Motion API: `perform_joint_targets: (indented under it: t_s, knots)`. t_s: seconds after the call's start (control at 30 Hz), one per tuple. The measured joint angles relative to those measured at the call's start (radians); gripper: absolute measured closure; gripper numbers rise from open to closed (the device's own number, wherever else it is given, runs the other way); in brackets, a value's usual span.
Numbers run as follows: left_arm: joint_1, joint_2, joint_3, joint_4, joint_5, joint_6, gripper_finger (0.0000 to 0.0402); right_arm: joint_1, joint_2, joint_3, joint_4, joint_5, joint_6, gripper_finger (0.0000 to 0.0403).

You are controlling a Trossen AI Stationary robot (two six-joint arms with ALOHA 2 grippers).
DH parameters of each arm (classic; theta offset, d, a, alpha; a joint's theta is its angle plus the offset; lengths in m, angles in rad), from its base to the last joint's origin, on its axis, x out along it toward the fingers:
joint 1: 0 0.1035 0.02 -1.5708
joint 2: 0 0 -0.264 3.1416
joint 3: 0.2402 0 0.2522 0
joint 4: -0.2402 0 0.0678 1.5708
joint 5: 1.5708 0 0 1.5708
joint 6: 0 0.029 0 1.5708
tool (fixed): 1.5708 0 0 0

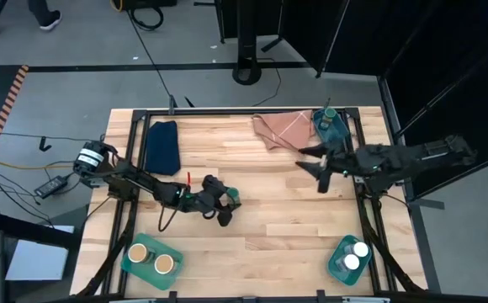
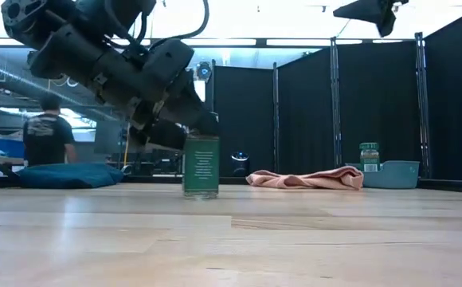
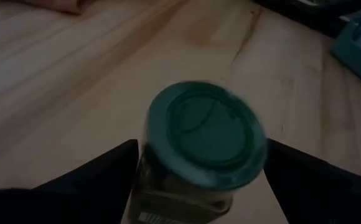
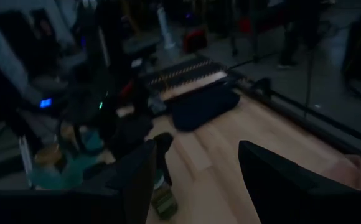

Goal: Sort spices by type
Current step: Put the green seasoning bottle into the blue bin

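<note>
While the left claw point(image 1: 230, 204) straddles it, a green-lidded spice jar point(image 2: 201, 166) stands upright mid-surface point(image 1: 294, 227).
Fingers spread on either side, not pinching; right claw point(image 1: 321, 171) hovers spread, upper right.

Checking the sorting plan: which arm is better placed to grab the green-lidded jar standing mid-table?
Left. Its open gripper already straddles the green-lidded jar; the right gripper hangs open, well away.
</note>
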Motion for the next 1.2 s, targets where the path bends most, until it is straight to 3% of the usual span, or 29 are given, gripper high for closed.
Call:
perform_joint_targets:
  t_s: [0.17, 0.5, 0.93, 1.2]
  knots:
    - [0.000, -0.004, 0.015, 0.001, 0.008, 0.033, 0.0062, 0.000, 0.139, 0.000, 0.091, -0.065, -0.081, 0.0169]
    - [-0.021, -0.005, 0.015, -0.084, 0.031, 0.033, 0.0062, 0.000, 0.390, 0.001, 0.319, -0.068, -0.213, 0.0156]
    - [-0.038, -0.003, 0.014, -0.143, 0.014, 0.030, 0.0062, 0.000, 0.716, 0.174, 0.334, -0.158, -0.257, 0.0095]
    - [-0.038, -0.003, 0.014, -0.145, 0.010, 0.029, 0.0062, -0.006, 0.873, 0.273, 0.332, -0.198, -0.292, 0.0090]
